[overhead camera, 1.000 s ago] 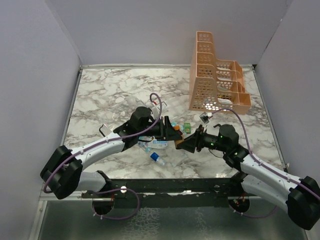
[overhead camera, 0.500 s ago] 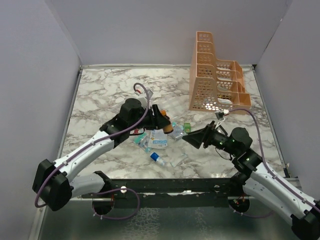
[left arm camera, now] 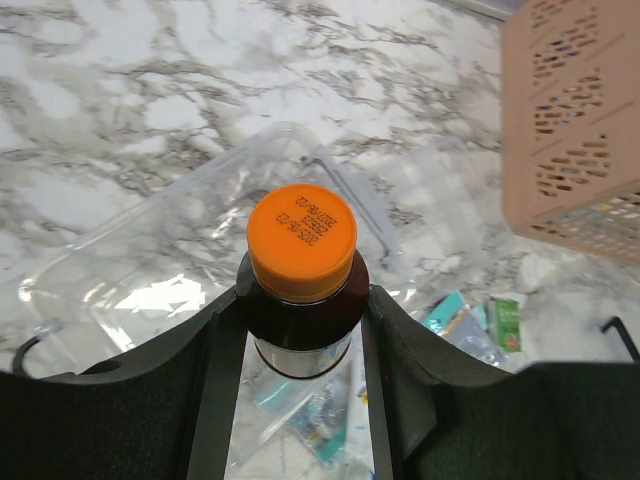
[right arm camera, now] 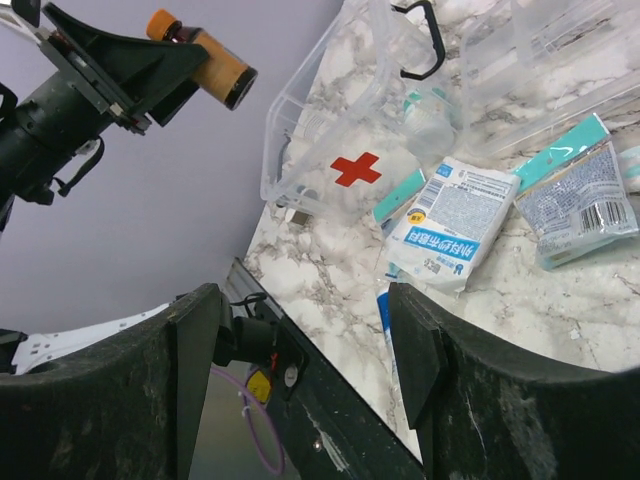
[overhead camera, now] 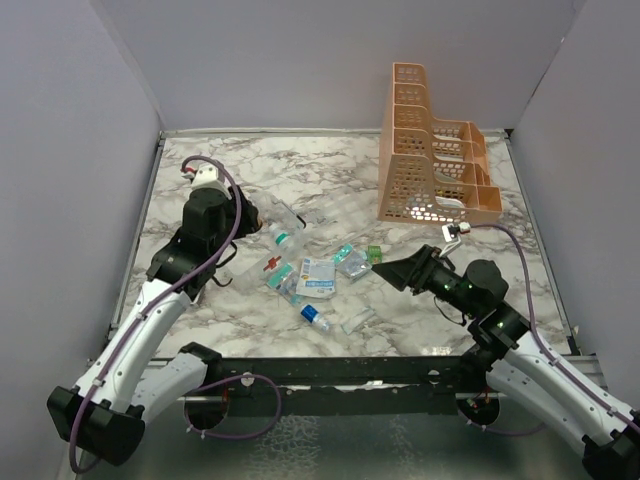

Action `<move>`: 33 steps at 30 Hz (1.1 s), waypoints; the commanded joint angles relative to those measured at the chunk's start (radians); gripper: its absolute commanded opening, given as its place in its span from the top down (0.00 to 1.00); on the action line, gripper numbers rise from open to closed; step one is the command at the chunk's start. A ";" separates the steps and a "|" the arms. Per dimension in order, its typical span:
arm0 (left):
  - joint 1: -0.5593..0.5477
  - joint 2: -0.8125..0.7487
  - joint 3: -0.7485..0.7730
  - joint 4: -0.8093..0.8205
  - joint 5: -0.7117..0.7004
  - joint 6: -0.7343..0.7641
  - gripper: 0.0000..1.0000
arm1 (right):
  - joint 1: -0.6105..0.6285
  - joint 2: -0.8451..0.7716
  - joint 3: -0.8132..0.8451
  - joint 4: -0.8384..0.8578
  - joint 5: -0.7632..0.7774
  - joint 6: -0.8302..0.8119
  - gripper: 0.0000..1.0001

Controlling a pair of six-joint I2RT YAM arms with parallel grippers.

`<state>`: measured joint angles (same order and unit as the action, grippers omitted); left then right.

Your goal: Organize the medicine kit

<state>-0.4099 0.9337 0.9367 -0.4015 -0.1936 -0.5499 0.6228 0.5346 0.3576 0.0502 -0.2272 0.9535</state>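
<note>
**Top view:** L end effector (overhead camera: 249,213) is raised over the left side of the surface (overhead camera: 330,170). Its grip is too small to tell here. The kit (overhead camera: 269,265), a clear box w/ a red cross, sits on the surface just below and right of it, lid open, btwn the two end effectors. R end effector (overhead camera: 388,271) is raised too and points left toward the kit, well apart from it. Btwn its tips and the kit lie a white-blue packet (overhead camera: 318,278), a teal packet (overhead camera: 352,262) and a small green box (overhead camera: 374,255). A blue-capped vial (overhead camera: 314,317) lies nearer the arm bases. The rack (overhead camera: 430,160) stands beyond the R end effector, at the back.

**L wrist view:** L end effector pinches a dark bottle (left arm camera: 302,270) w/ an orange cap. Its fingers (left arm camera: 215,370) press on both sides of the body, and the cap faces the cam. The kit lies right under the bottle, open, w/ clear walls. The rack is up and right of the tips. The packets and green box show lower right, past the right-hand finger.

**R wrist view:** R end effector is spread wide, w/ nothing btwn its fingers (right arm camera: 195,350). The kit is ahead at upper centre, red cross toward the cam, black handle at top, clear lid off to the right. The white-blue packet lies just beyond the right-hand finger, beside the kit, and the teal packet is further right. L end effector w/ the bottle hangs up left, off the surface.
</note>
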 commanded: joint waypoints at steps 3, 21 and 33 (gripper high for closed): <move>0.049 -0.002 0.006 -0.058 -0.144 0.063 0.64 | 0.005 -0.003 -0.019 -0.009 0.005 0.041 0.33; 0.273 0.217 -0.075 0.034 0.314 -0.012 0.65 | 0.005 0.214 -0.063 0.123 0.030 0.009 0.36; 0.276 0.245 -0.248 0.225 0.470 -0.205 0.65 | 0.005 0.197 -0.053 0.043 0.048 -0.028 0.36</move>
<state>-0.1383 1.1957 0.7082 -0.2890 0.2005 -0.6735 0.6228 0.7475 0.2924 0.1135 -0.2169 0.9554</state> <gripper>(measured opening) 0.473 0.643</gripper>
